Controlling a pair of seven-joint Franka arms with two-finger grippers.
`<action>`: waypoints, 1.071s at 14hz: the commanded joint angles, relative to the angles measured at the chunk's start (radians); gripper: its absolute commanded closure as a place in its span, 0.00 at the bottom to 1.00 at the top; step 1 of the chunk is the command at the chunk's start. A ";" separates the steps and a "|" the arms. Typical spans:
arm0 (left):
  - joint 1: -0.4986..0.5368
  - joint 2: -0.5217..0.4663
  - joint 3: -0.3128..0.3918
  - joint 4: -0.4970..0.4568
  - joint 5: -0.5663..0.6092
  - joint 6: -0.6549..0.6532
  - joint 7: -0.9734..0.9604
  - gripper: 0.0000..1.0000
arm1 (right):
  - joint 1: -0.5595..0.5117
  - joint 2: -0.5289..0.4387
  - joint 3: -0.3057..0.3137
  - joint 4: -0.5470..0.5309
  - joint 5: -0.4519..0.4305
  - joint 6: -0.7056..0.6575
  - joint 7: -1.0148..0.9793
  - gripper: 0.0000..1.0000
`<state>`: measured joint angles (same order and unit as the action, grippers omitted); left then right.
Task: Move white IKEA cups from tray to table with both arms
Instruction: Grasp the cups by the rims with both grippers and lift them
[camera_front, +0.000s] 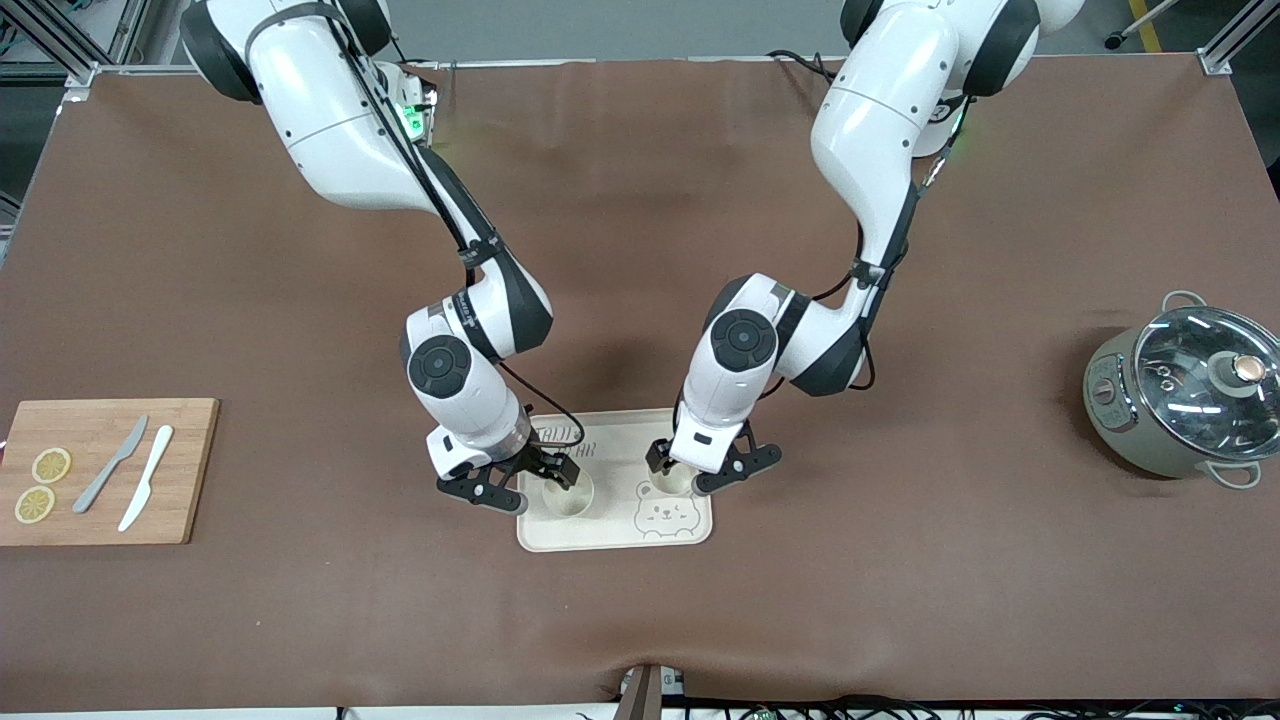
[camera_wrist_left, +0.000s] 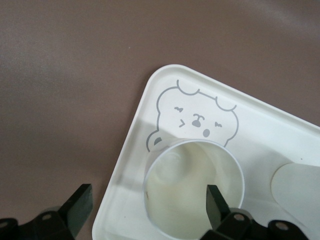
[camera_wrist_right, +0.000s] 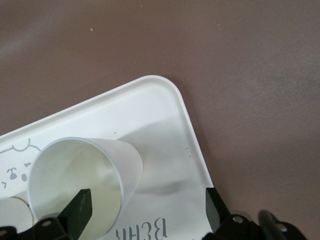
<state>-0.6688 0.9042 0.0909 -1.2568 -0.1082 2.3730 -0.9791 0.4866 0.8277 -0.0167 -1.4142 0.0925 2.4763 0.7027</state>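
- At the lower centre of the front view, a cream bear tray (camera_front: 612, 538) is lying on the brown surface (camera_front: 900, 600), with both arms reaching down to it.
- The right hand (camera_front: 521, 485) is hanging over the tray's end toward the right arm's side, with its fingers spread wide open.
- One white cup (camera_front: 567, 494) is standing upright on the tray under that hand; in the right wrist view the cup (camera_wrist_right: 80, 187) is sitting beside one dark fingertip (camera_wrist_right: 80, 210), with the second fingertip well apart from it over the tray's rim (camera_wrist_right: 192, 135).
- The left hand (camera_front: 712, 468) is hanging over the tray's other end, its fingers likewise parted and gripping nothing.
- The second white cup (camera_front: 672, 479) is standing upright on the tray just above the printed bear face (camera_front: 665, 518) in the front view; in the left wrist view this cup (camera_wrist_left: 192, 192) is sitting with one fingertip (camera_wrist_left: 216, 202) over its mouth and the other fingertip outside the tray's edge (camera_wrist_left: 125, 165).
- At the lower left of the front view, a wooden cutting board (camera_front: 185, 470) is carrying two lemon slices (camera_front: 50, 466), a grey knife (camera_front: 110, 464) and a white knife (camera_front: 146, 478).
- At the right edge of the front view, a pot with a glass lid (camera_front: 1185, 385) is standing on the surface.
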 joint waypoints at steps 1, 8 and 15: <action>0.000 0.009 0.006 0.017 -0.018 0.008 -0.004 0.28 | 0.018 0.036 -0.011 0.044 -0.017 0.021 0.020 0.00; -0.005 -0.001 0.012 0.017 -0.013 -0.003 -0.021 1.00 | 0.018 0.057 -0.009 0.049 -0.017 0.058 0.018 0.00; 0.012 -0.068 0.023 0.017 -0.011 -0.049 -0.064 1.00 | 0.021 0.062 -0.009 0.054 -0.013 0.065 0.018 0.42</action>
<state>-0.6620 0.8813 0.1030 -1.2292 -0.1082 2.3646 -1.0300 0.4978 0.8699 -0.0175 -1.3932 0.0922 2.5411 0.7027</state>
